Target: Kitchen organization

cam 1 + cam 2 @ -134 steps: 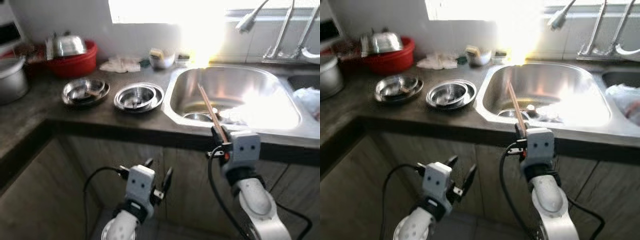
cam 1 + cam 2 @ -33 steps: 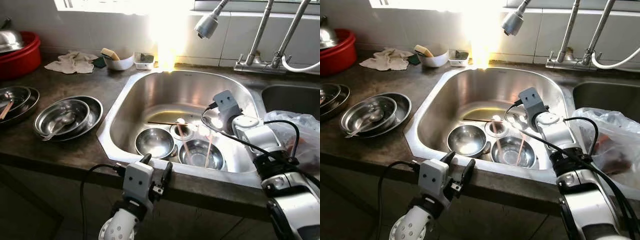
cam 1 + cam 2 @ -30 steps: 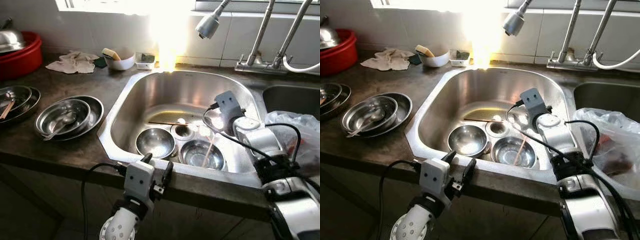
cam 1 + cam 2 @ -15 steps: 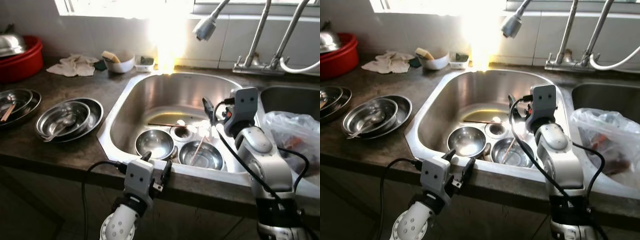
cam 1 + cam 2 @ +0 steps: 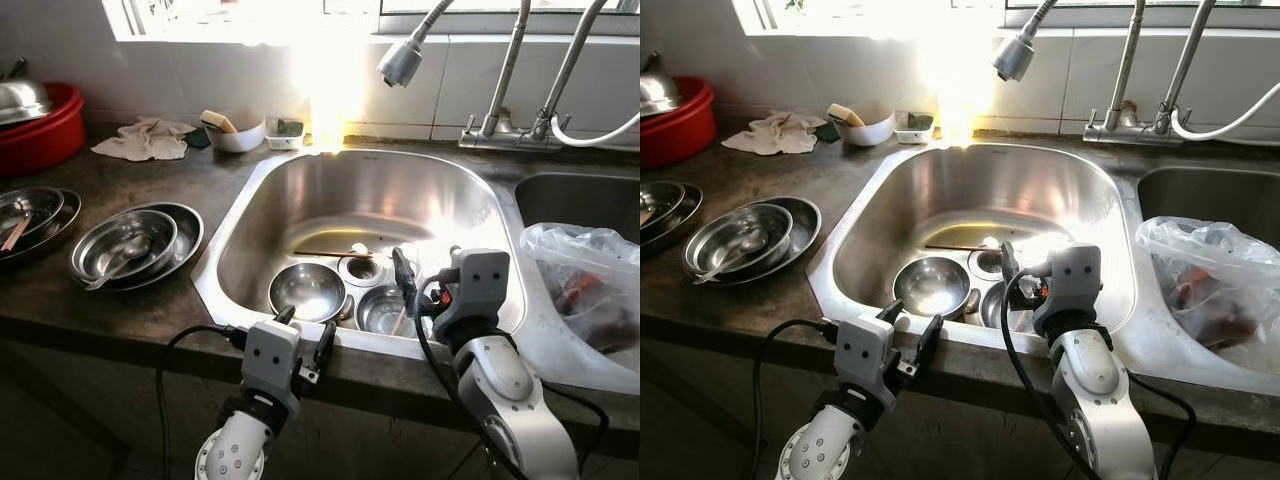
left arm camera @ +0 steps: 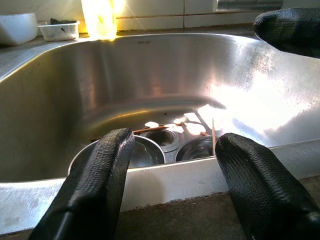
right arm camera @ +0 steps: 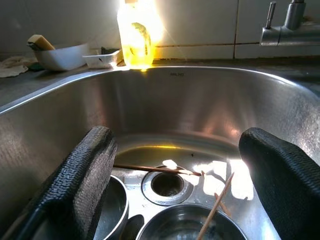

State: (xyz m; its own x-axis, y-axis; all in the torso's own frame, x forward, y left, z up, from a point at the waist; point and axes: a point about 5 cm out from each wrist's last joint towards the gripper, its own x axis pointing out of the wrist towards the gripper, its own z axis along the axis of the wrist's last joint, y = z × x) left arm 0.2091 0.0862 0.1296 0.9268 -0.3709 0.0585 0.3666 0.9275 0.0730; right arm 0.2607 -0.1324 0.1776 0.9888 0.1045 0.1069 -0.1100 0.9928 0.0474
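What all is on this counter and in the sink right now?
Sink: one, steel, mid counter.
Bowls: two, steel, side by side in the sink.
Chopsticks: one leaning in the right-hand bowl, one flat by the drain; wooden.
Stacked dishes: steel, with a spoon, left of the sink; more at the far left.
Tub: one, red, back left, holding a steel lid.
Cloth: one, whitish, back counter.
White bowl: one, holding a sponge, back counter.
Bag: one, clear plastic, right of the sink.
Taps: steel, back right.
Left gripper: black fingers, open, at the counter edge.
Right gripper: black fingers, open, over the sink.
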